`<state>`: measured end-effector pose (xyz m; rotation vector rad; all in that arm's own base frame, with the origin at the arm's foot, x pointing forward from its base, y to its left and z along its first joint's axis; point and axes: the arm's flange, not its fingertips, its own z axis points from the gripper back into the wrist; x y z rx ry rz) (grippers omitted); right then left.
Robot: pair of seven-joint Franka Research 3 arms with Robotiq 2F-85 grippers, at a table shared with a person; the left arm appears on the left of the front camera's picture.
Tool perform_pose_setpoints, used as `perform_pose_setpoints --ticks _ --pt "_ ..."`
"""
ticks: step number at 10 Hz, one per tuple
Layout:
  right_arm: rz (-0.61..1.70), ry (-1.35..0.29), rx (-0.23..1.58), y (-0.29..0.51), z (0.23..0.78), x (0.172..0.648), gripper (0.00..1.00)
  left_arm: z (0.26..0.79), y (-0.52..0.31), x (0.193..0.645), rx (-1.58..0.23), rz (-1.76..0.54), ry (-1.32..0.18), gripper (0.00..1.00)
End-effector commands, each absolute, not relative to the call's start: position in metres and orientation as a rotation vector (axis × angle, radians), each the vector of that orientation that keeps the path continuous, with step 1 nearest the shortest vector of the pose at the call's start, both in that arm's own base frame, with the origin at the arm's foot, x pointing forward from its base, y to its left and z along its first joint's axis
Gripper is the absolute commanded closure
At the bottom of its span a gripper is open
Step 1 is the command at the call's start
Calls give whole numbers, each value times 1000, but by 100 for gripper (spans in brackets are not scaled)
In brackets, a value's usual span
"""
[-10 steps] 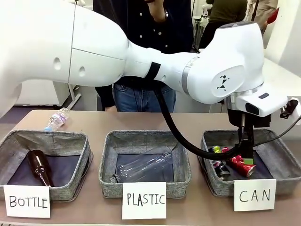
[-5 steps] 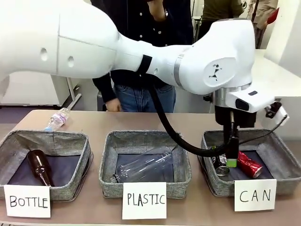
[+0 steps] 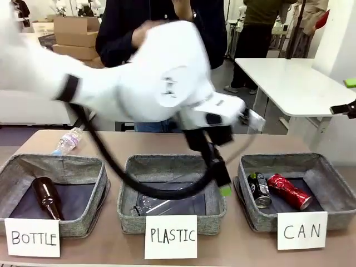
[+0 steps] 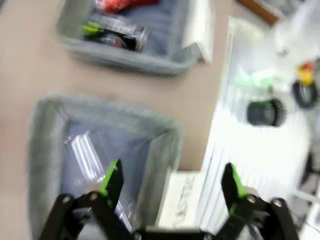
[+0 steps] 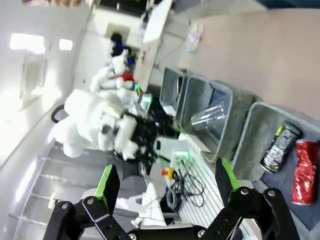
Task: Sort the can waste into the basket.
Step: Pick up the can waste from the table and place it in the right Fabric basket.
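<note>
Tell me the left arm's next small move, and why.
Probably draw the left arm back clear of the baskets. The red can and the black can both lie inside the CAN basket, and the left gripper hangs open and empty above the PLASTIC basket, so nothing seems left to sort.

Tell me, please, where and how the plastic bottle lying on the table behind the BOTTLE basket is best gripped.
Grip the plastic bottle across the middle of its body, coming down from above. It lies on its side on the table, so both flanks look free; the cap end is narrower.
</note>
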<state>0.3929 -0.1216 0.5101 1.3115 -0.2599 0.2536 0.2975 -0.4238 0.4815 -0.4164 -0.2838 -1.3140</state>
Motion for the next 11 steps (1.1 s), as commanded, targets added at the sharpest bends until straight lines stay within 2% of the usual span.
perform_pose_setpoints --ticks 1,3,4,6,7,8,9,11 --pt "314 -189 1327 -75 520 391 0 500 -287 290 -536 -1029 -412 0" --pt "248 -157 1290 6 507 385 0 505 -188 334 -800 -816 -350 0" --pt "219 -184 1284 48 493 378 0 506 -146 349 -983 -787 -332 0" --pt "162 -182 1338 97 483 362 0 501 -79 360 -1302 -806 -300 0" --pt "133 -294 1353 101 489 361 0 496 -52 359 -1484 -861 -331 0" --pt "21 -368 1403 90 507 366 0 485 -35 352 -1530 -840 -441 0" --pt "192 -197 1322 95 473 365 0 505 -56 344 -1315 -825 -379 0" --pt "192 -197 1322 95 473 365 0 505 -56 344 -1315 -825 -379 0"
